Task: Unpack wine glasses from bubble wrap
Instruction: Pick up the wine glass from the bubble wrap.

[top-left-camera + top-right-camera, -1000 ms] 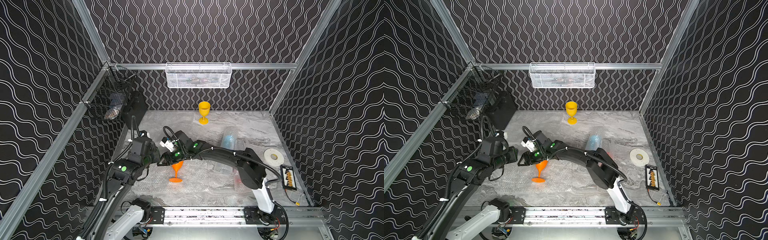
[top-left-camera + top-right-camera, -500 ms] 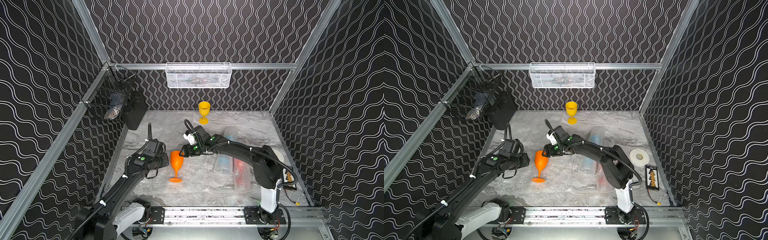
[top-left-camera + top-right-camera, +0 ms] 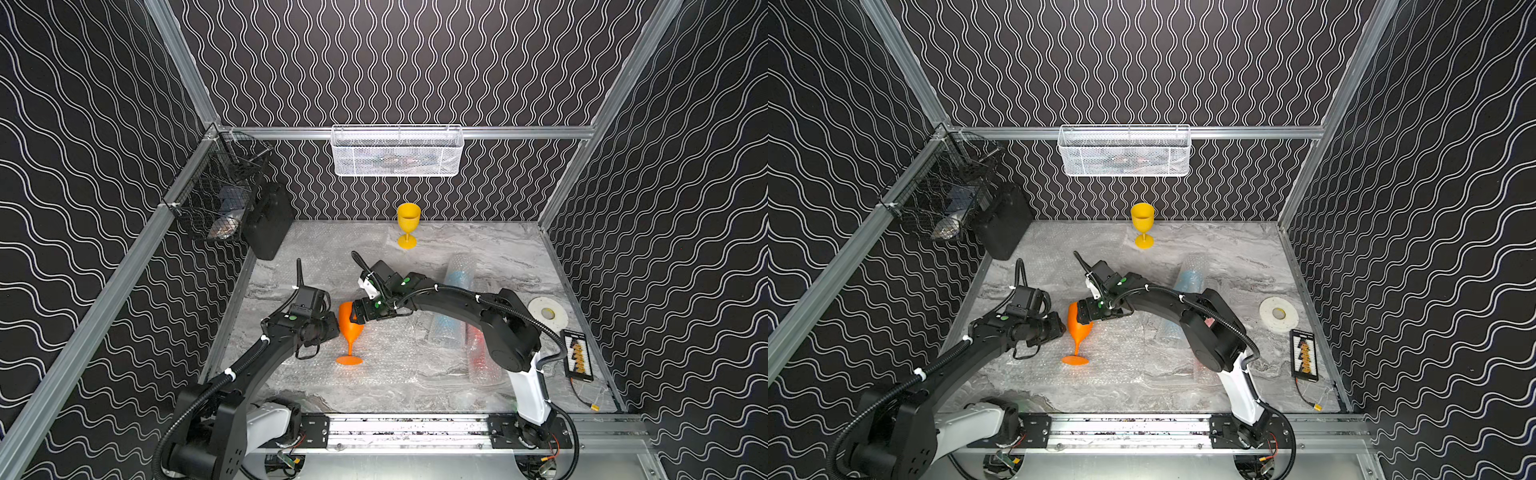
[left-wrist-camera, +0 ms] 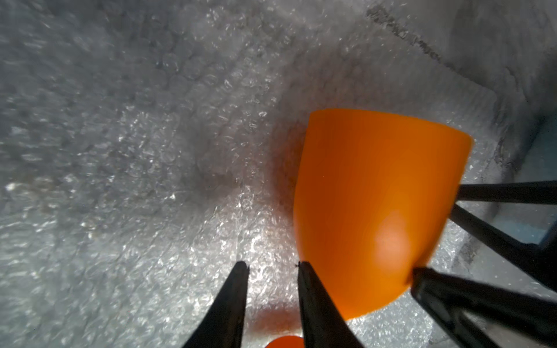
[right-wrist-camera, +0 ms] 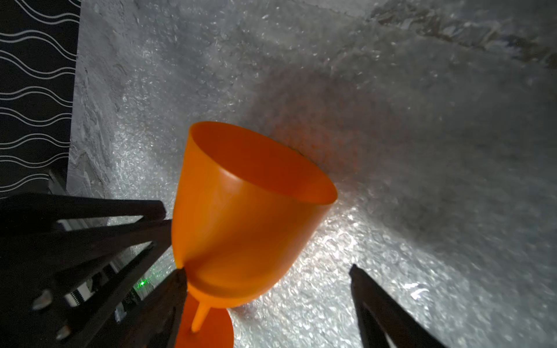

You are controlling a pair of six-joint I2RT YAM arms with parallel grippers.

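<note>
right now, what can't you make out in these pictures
- White mesh basket, both top views: contents blurred behind the mesh.
- Red wrapped tube, both top views: partly hidden behind the right arm; what is inside shows only as a red tint.
- Orange goblet, right wrist view: foot cut off by the picture's edge.
- Right gripper, same view: whether a finger touches the bowl is unclear.

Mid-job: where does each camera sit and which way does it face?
Both top views: high in front, looking down at the table; left arm and right arm show.
Left wrist: on the left arm, facing bubble wrap past the left end effector.
Right wrist: on the right arm, facing the orange goblet inside the right end effector.
Shared: both wrist views show that goblet.
</note>
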